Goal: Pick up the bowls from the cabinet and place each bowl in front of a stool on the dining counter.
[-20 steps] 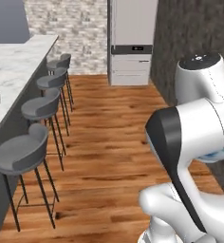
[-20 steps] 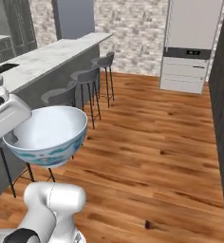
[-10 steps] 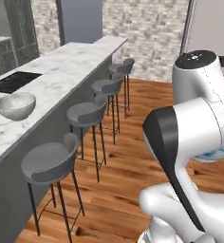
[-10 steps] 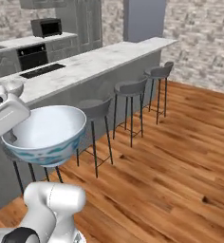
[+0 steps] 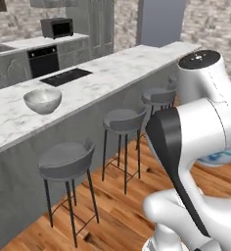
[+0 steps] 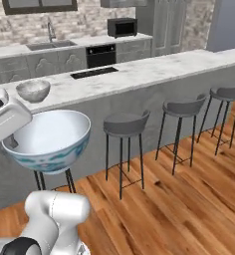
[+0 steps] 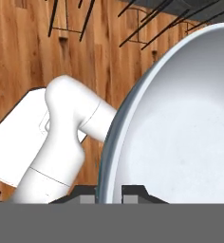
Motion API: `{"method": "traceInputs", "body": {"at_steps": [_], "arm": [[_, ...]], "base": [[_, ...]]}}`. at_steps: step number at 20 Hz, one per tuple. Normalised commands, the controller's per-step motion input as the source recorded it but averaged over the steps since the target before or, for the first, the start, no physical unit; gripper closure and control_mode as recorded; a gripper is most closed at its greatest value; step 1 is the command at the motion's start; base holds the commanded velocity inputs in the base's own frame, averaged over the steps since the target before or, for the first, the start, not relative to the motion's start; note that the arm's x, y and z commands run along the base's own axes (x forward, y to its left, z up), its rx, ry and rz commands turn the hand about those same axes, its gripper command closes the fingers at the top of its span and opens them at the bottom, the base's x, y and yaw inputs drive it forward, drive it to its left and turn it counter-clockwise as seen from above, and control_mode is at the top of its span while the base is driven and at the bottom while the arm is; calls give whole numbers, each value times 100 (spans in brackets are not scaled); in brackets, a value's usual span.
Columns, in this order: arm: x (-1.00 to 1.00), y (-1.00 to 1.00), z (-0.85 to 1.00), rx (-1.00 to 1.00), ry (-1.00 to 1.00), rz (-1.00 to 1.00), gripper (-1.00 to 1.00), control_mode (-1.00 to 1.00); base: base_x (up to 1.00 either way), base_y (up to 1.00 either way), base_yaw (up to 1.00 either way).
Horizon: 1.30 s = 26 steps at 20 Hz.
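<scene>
My gripper (image 7: 108,193) is shut on the rim of the white bowl with the blue-teal pattern (image 6: 50,137), holding it upright above the wooden floor. The bowl's white inside (image 7: 180,133) takes up most of the hand view, and a sliver of it (image 5: 225,158) peeks out behind my arm. The grey-white marbled bowl (image 5: 42,100) (image 6: 33,89) stands on the dining counter (image 5: 117,66) (image 6: 154,64). Grey stools (image 5: 66,159) (image 5: 123,120) (image 6: 125,123) (image 6: 184,107) line the counter's near side. The cabinet is out of view.
A black cooktop (image 5: 66,77) is set into the counter right of the marbled bowl. Behind it runs a back worktop with a microwave (image 6: 122,27), an oven (image 6: 100,55) and a sink tap (image 6: 50,32). Wooden floor (image 6: 189,209) lies open before the stools.
The whole picture has swung round: the base has turned, and the counter with its stools now lies broadside in front. The painted bowl stays gripped in the same place.
</scene>
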Motion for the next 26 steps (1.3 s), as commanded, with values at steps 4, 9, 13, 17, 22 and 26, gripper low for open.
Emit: {"method": "traceInputs", "body": {"at_steps": [4,9,13,17,22,26], "arm": [[0,0,0,0,0,0,100,100],[0,0,0,0,0,0,100,100],[0,0,0,0,0,0,100,100],[0,0,0,0,0,0,100,100],[0,0,0,0,0,0,100,100],[0,0,0,0,0,0,100,100]], "base": [[1,-100,44],[25,-97,52],[36,-86,54],[51,-65,59],[62,-54,64],[44,-74,54]]}}
